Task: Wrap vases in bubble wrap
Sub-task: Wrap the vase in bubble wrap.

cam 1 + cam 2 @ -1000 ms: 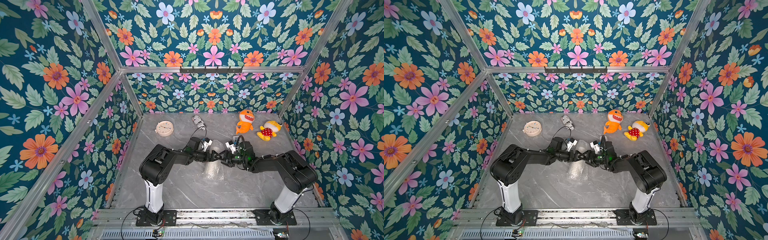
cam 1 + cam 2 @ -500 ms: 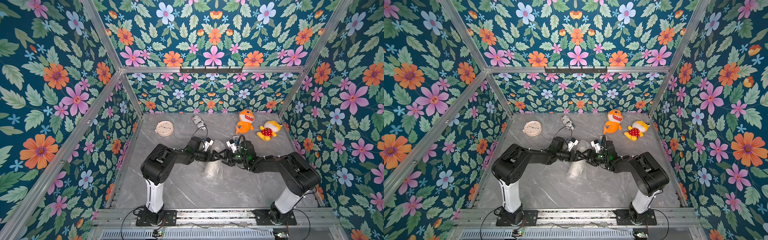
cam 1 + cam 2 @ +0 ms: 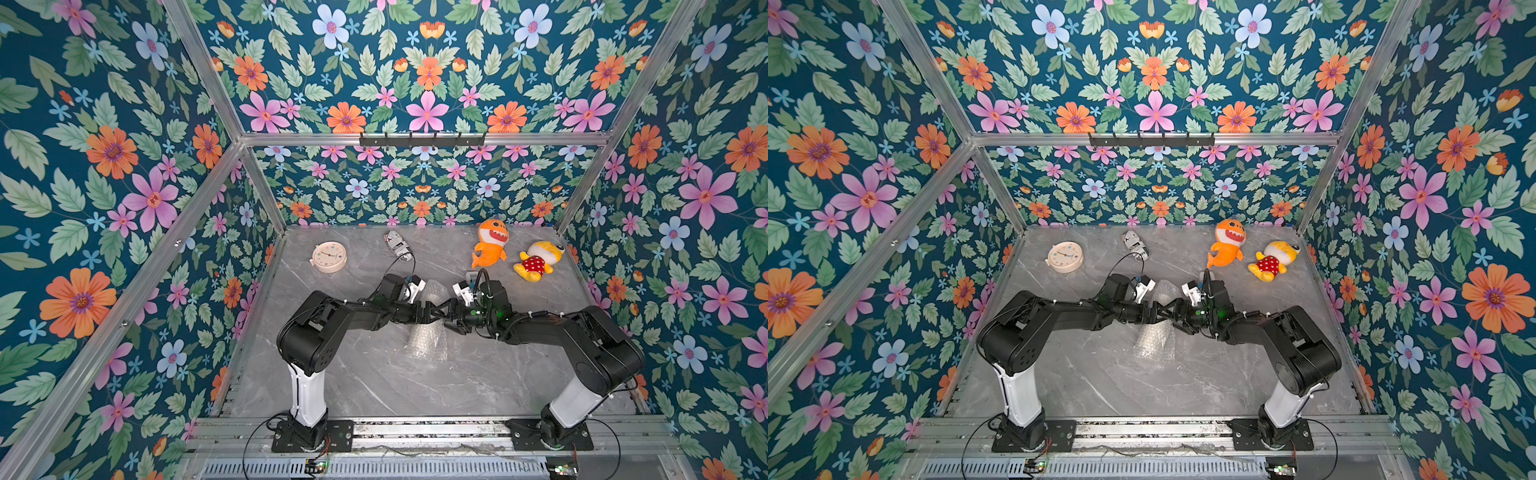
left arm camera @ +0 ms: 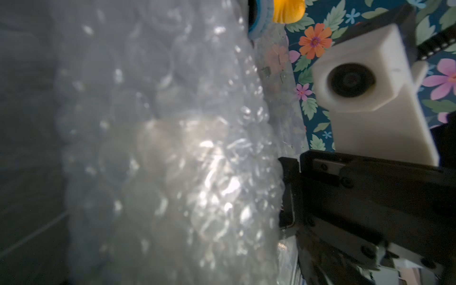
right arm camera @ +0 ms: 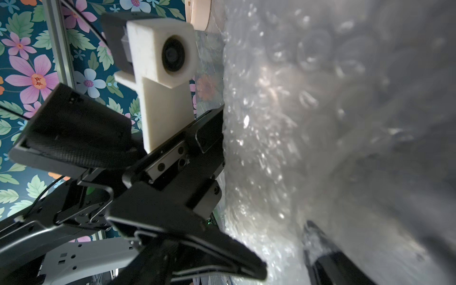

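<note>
Your worktop (image 3: 374, 386) carries everything. Both arms reach low over its middle from opposite sides, so the two hands meet nose to nose above one bundle. The left arm (image 3: 332, 324) and the right arm (image 3: 561, 332) are stretched nearly flat, with the elbows turned outward. I judge this lets each hand come at the bundle from its own side without the arms crossing.

The bubble wrap (image 3: 428, 340) lies directly under and between the hands as a long crinkled roll on the worktop. One end shows on the near side of the hands, toward the arm bases, and the other end shows beyond them. Through it, in the left wrist view, a pale cream shape glows (I take it for the vase (image 4: 162, 143), though ribs and rim are not readable). So the vase seems to be inside the wrap already, and the step in hand looks like closing or pressing down the last turn.

The left hand (image 3: 424, 312) has its fingers spread wide. The wrap is just beside them and nothing is between them, as the right wrist view shows. The right hand (image 3: 446, 316) touches the wrap with one finger (image 4: 286, 192). Whether it pinches the sheet or only leans on it, you cannot tell from these views.
</note>
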